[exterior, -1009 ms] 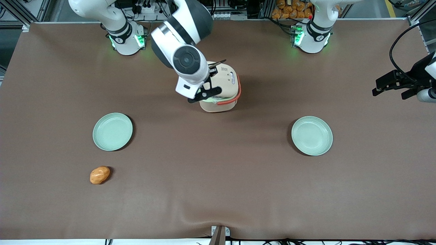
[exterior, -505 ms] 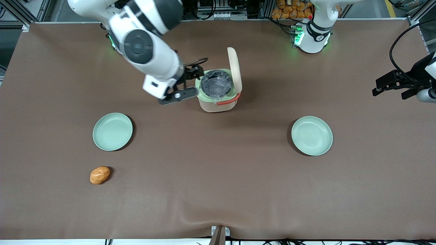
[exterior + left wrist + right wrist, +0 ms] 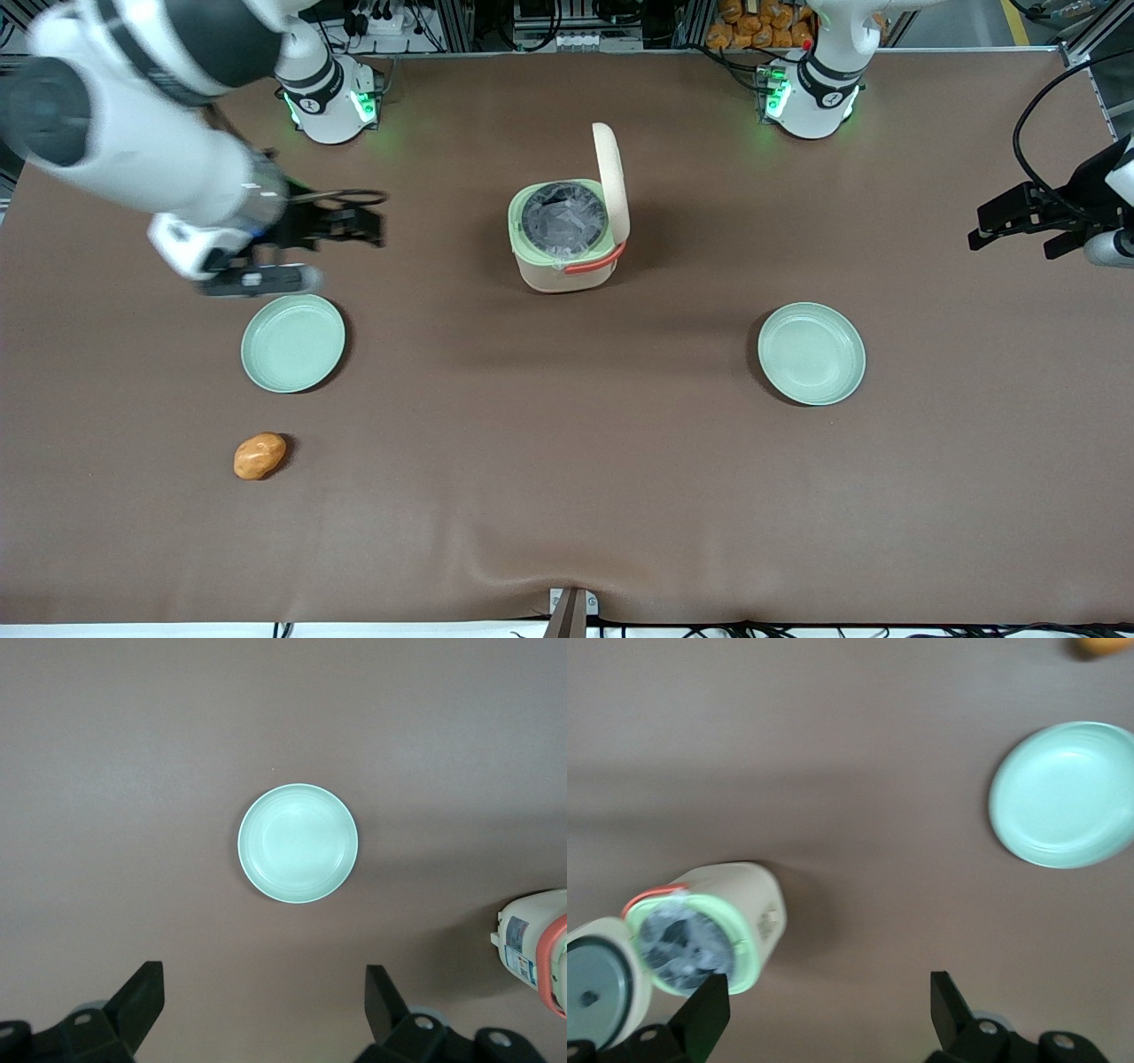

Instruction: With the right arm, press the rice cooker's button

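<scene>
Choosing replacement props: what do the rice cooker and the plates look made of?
Rice cooker: likely matte cream plastic, pale green rim, orange handle, clear film over its pot. Both plates: smooth mint glaze, ceramic or melamine. The gripper, open, hangs toward the working arm's end.

Brown matte surface, slight wrinkle at edge nearest front camera. Rice cooker on it mid-table, lid standing open. Pale green plate toward working arm's end; orange lump nearer front camera than that plate. Second green plate toward parked arm's end. Gripper raised above surface, beside first plate, well apart from cooker.
</scene>
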{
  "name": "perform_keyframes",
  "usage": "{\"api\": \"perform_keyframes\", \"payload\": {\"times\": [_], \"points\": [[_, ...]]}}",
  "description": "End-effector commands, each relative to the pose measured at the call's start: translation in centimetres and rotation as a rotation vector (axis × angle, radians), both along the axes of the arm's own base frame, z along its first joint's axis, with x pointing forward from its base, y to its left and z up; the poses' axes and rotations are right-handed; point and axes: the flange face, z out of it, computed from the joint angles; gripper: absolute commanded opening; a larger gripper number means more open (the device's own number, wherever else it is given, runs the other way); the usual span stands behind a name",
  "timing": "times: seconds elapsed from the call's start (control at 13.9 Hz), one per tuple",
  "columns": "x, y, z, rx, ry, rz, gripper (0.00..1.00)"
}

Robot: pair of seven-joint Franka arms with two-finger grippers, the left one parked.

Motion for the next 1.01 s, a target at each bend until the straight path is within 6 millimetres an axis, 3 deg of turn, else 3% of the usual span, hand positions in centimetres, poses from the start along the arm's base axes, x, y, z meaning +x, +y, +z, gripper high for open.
{"api": "perform_keyframes", "payload": {"times": [0.0, 0.14, 0.29, 0.36, 0.58, 0.94], "points": [[-0.2, -6.8, 0.4, -0.016, 0.017, -0.062, 1.0], [0.2, -11.7, 0.7, -0.079, 0.009, -0.126, 1.0], [0.6, -15.7, 0.9, -0.13, -0.009, -0.177, 1.0], [0.6, -16.8, 1.1, -0.139, -0.013, -0.193, 1.0], [0.5, -19.2, 1.5, -0.203, -0.04, -0.14, 1.0], [0.4, -20.5, 2.5, -0.212, -0.079, -0.063, 1.0]]}}
